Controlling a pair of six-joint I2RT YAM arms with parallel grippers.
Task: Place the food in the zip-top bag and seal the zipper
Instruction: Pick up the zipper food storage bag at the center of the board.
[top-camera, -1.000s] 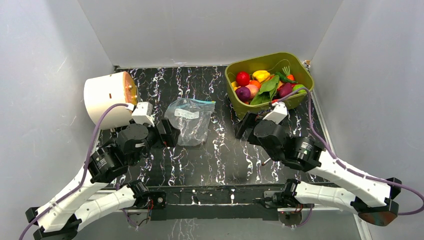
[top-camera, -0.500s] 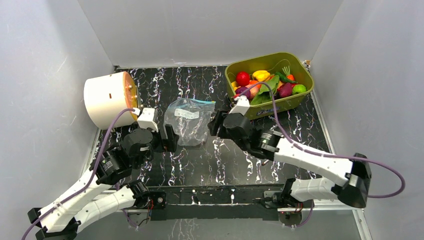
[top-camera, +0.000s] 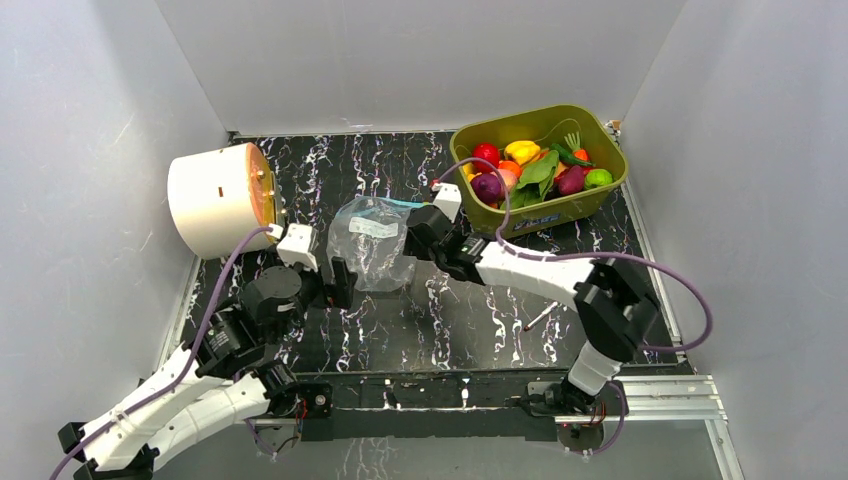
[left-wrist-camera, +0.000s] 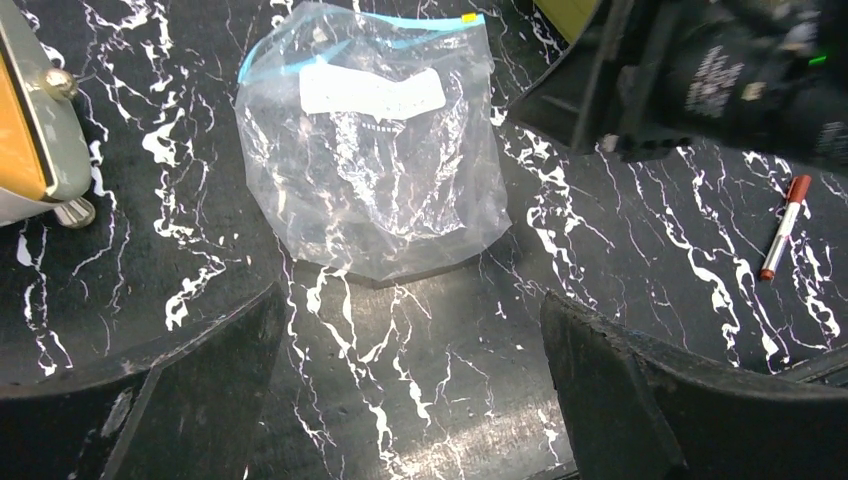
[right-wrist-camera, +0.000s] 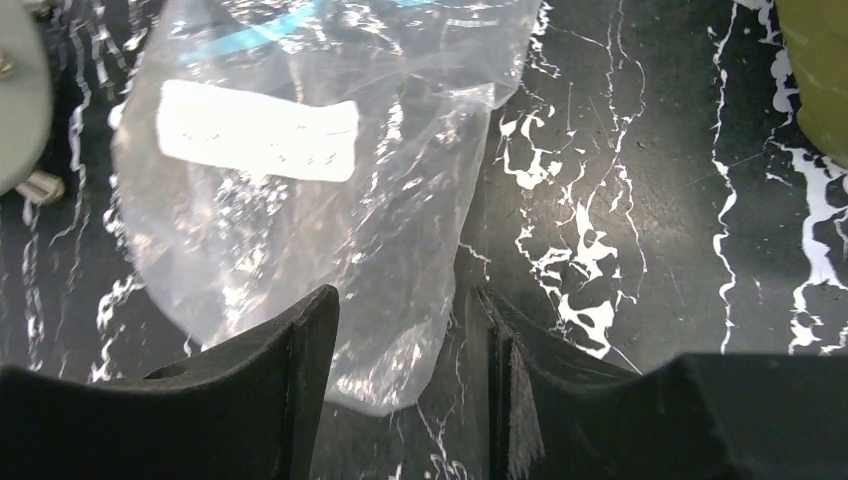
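The left arm (top-camera: 170, 385) lay folded low and leaned forward. The left pincer (top-camera: 340, 283) pointed away from the base, with its jaws fully wide. The right arm (top-camera: 540, 270) reached across toward the left, elbow raised. The right pincer (right-wrist-camera: 400, 330) was low, its jaws only partly apart.

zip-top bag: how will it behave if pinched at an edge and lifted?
The zip-top bag looks thin and crumpled, so it will probably droop and fold when lifted. It appears empty, so likely very light, sliding easily if pushed. Its glossy film may slip from a pinch.
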